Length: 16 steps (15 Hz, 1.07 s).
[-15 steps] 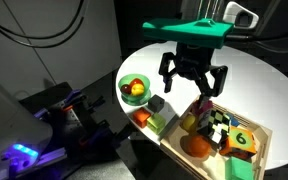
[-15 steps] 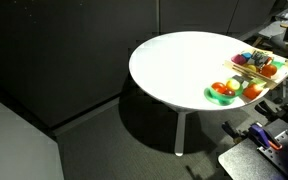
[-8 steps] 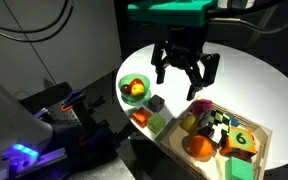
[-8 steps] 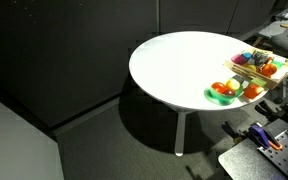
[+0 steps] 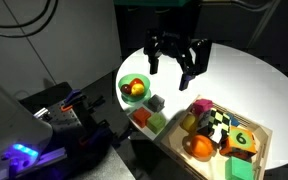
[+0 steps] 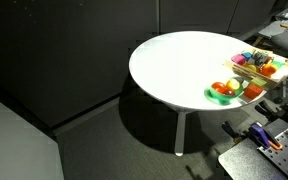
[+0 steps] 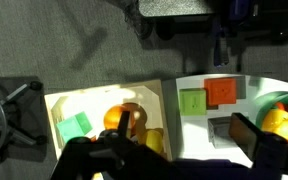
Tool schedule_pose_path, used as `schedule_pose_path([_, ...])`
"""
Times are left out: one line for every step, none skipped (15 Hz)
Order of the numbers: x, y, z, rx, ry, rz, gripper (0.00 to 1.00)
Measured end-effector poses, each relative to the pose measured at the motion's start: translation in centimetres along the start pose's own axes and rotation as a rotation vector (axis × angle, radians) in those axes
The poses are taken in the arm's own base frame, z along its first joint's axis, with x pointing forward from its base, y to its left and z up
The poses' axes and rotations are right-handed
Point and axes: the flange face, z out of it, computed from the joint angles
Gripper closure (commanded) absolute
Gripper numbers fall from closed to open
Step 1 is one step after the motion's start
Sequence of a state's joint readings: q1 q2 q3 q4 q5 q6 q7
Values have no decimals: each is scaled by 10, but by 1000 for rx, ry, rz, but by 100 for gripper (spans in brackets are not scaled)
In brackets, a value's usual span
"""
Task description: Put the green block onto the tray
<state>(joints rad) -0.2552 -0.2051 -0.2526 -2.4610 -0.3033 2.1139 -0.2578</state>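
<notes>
My gripper [image 5: 174, 70] hangs open and empty above the white table, up and left of the light-wood tray [image 5: 268, 132]. The tray holds an orange ball [image 5: 196, 146], an orange block marked "6" [image 5: 242, 140] and other toys. In the wrist view my gripper [image 7: 189, 128] is open over the table between the tray [image 7: 162, 105] and the loose blocks. A medium-green block [image 7: 74, 127] lies at the tray's left end there. I cannot tell whether it is marked. I cannot pick out the plain green block with certainty.
A round green bowl [image 5: 134, 88] with fruit stands near the table's edge. A grey cube [image 5: 156, 103], an orange block [image 5: 141, 117] and a lime block [image 5: 157, 124] lie between the bowl and the tray. In an exterior view the tray [image 6: 256, 72] and bowl [image 6: 224, 90] sit at the table's right side.
My gripper has risen from high above the tray and moved up and left, away from it. It stayed open. The toys have not moved.
</notes>
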Motion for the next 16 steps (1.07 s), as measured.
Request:
schedule_pose_path([-3, -3, -2, 4, 7, -4, 0])
schedule_pose_path([-6, -7, -5, 8, 16, -11, 0])
schedule_pose_path([-8, -11, -6, 12, 26, -22, 0])
schedule_pose_path([-10, -15, -9, 16, 37, -36, 0])
schedule_pose_path([-12, -21, -11, 20, 47, -47, 0])
schedule_pose_path([-14, -26, -13, 25, 59, -62, 0])
schedule_pose_path([-15, -32, -15, 30, 73, -79, 0])
schedule_pose_path([-16, -39, -17, 36, 85, -98, 0])
schedule_pose_path([-16, -45, -19, 42, 96, -113, 0])
schedule_pose_path([-17, -51, -20, 49, 108, -128, 0])
schedule_pose_path([-17, -58, -22, 56, 125, -141, 0])
schedule_pose_path([-17, -64, -23, 65, 141, -151, 0])
schedule_pose_path([-17, -71, -24, 76, 155, -161, 0])
schedule_pose_path([-18, -77, -24, 86, 168, -172, 0])
schedule_pose_path([-18, -83, -25, 96, 179, -183, 0])
schedule_pose_path([-19, -90, -25, 105, 187, -191, 0])
